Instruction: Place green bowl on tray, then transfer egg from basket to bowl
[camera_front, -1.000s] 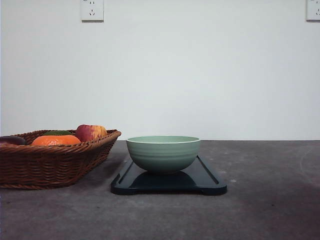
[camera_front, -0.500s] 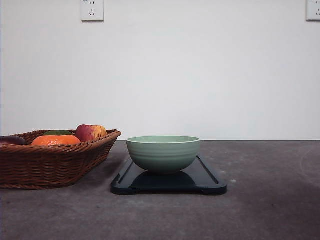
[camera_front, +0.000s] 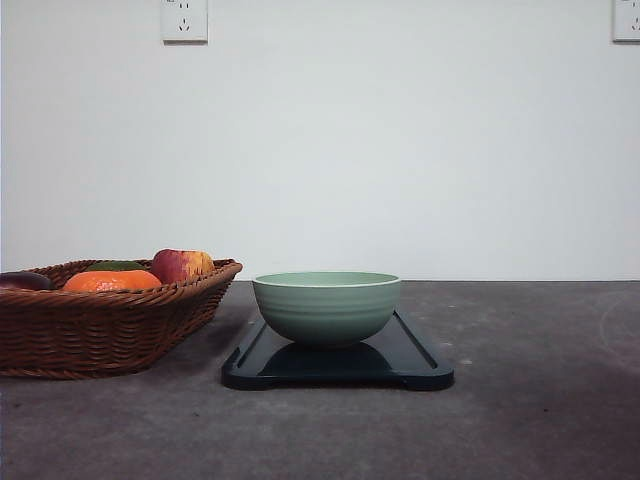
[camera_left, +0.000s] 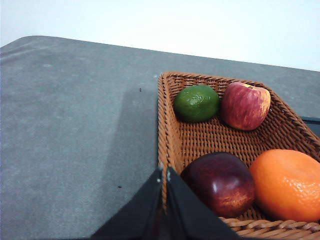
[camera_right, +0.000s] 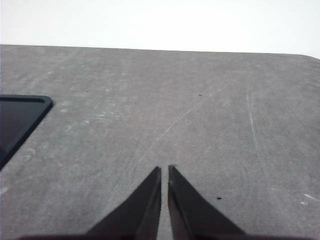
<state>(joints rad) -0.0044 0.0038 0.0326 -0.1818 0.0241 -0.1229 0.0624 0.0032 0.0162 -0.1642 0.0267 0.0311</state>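
Note:
The pale green bowl (camera_front: 326, 306) stands upright on the dark tray (camera_front: 415, 368) at the table's middle. Left of it sits the brown wicker basket (camera_front: 100, 330), which also fills part of the left wrist view (camera_left: 176, 135). The egg is out of view. My left gripper (camera_left: 163, 172) hangs shut and empty over the basket's near rim. Over bare table to the right of the tray, my right gripper (camera_right: 164, 171) is shut and empty too; a corner of the tray (camera_right: 20, 117) shows beside it.
In the basket lie a lime (camera_left: 196, 103), a red-yellow apple (camera_left: 245, 105), a dark red apple (camera_left: 221, 182) and an orange (camera_left: 286, 184). The grey tabletop (camera_right: 200, 115) spreads around. A white wall with two sockets stands behind.

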